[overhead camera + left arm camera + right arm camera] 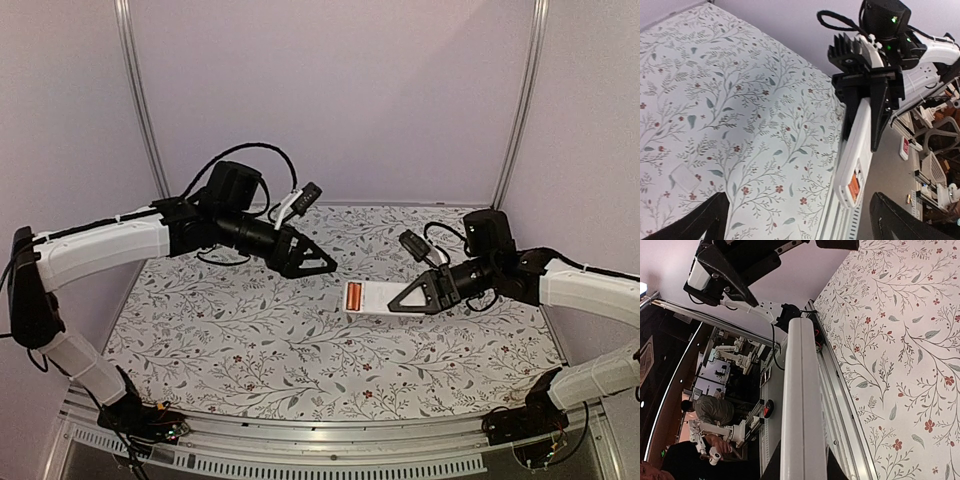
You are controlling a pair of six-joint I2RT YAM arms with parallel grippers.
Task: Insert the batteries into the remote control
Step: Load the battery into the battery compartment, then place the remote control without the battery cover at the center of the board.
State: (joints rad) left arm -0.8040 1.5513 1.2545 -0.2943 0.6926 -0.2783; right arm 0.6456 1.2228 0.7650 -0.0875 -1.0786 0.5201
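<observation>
The remote hangs above the worktop, its right end clenched in the right jaws. Its long axis runs left-right, and the end showing an orange battery points left. The left jaws, released and empty, hover near that end, slightly farther back.

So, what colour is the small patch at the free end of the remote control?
Orange-red patch on the white remote control; top external view shows it best.
</observation>
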